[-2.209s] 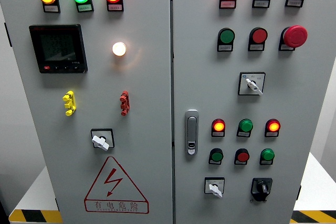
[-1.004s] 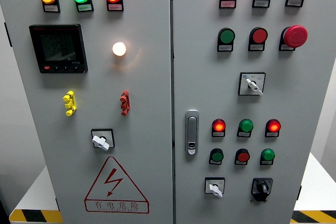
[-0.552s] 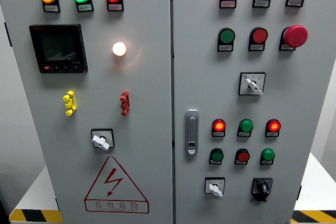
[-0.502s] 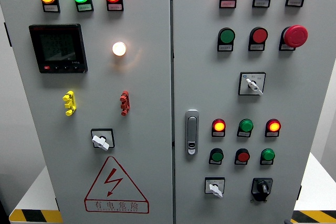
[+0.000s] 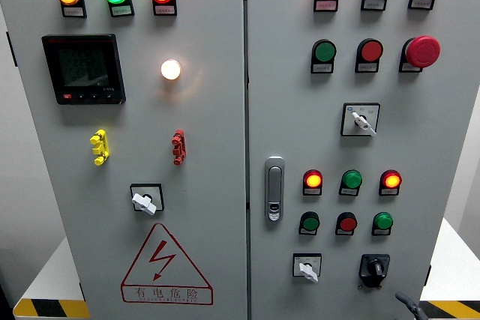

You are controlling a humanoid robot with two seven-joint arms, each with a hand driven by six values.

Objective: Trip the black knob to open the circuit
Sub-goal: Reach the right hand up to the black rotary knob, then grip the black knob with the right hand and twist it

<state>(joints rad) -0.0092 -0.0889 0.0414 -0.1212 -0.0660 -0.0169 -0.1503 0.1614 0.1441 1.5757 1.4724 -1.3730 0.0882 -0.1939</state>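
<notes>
The black rotary knob sits at the lower right of the right cabinet door, below a row of green, red and green buttons. A dark fingertip of my right hand shows at the bottom edge, just below and right of the knob and not touching it. The rest of that hand is out of frame. My left hand is not in view.
A white selector switch is left of the black knob, and another higher up. A red emergency button is at the upper right. A door handle lies near the seam. The left door has lamps, a meter and a warning triangle.
A dark part of my right hand has come up into view at the bottom right, under the black knob. The panel looks the same.
</notes>
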